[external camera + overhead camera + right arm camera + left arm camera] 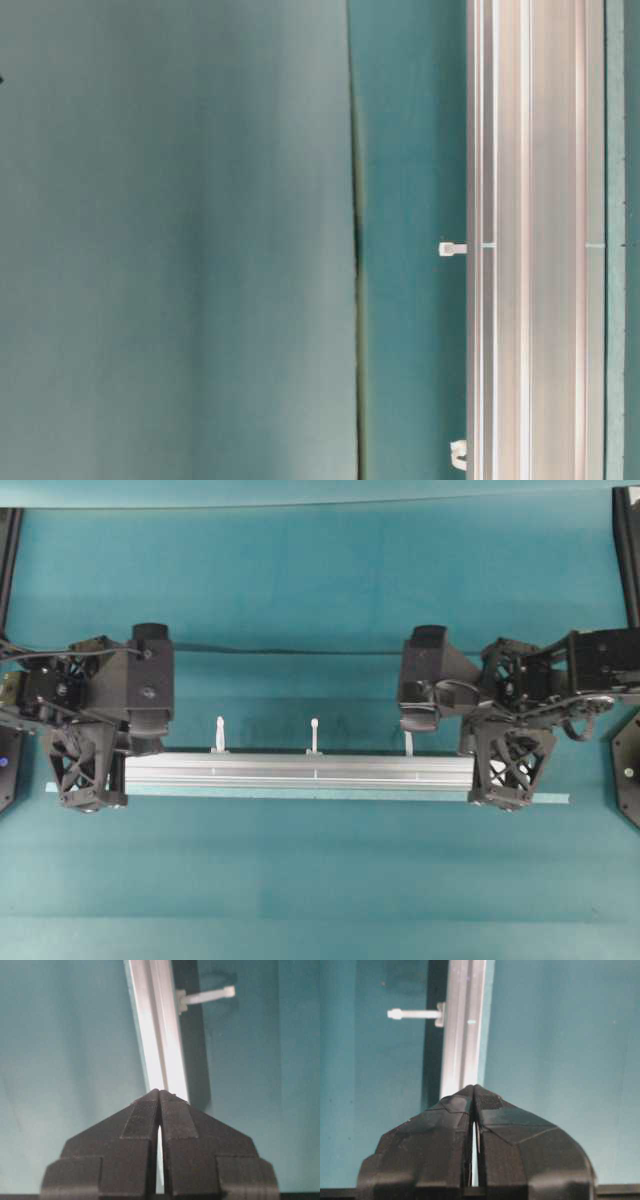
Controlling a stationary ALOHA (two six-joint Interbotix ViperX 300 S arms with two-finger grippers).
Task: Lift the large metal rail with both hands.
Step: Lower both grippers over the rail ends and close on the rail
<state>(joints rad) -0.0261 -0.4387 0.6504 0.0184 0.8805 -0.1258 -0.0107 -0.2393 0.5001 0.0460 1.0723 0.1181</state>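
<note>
Overhead view, left to right. The left gripper (90,802) stands over the left end of the rail (300,771), covering that end; its fingers (455,1110) are pressed together, tip to tip, in the left wrist view, and whether they pinch the rail or only sit above it cannot be told. The rail lies lengthwise across the teal table (320,880), grooved faces up. Three white pegs stick out from its far edge: the left peg (219,733) and the middle peg (314,735) show whole, the right peg (408,742) is partly covered by the right arm. A thin pale strip (553,799) runs along the rail's near edge, its ends poking out past both grippers. The right gripper (505,800) covers the rail's right end; its fingers (176,1115) likewise meet at the tips, contact with the rail unclear.

Table-level view: the picture is turned sideways; the rail is cut off at top and bottom, and no gripper shows.
</note>
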